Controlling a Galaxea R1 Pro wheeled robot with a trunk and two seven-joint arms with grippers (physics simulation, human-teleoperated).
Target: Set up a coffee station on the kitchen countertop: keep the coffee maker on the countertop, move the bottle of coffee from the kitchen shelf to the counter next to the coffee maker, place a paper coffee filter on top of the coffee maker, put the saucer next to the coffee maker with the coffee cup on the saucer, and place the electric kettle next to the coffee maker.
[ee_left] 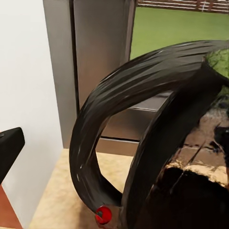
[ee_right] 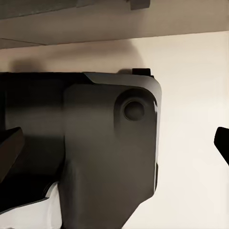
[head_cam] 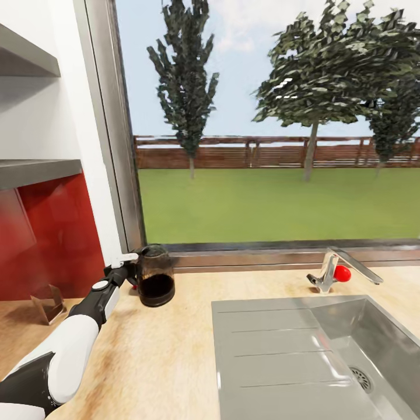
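One electric kettle stands upright on the kitchen countertop, at the window corner, well left of the sink and tap. Your left gripper is at its loop handle; you cannot tell whether it is clenched or released. In your right wrist view, the right gripper's fingertips sit wide apart, grasping nothing.

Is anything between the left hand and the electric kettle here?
Nothing visible. In the head view the left hand is right at the loop handle of the electric kettle on the kitchen countertop; the left wrist view shows that handle close up, unobstructed. Whether it is gripped is unclear.
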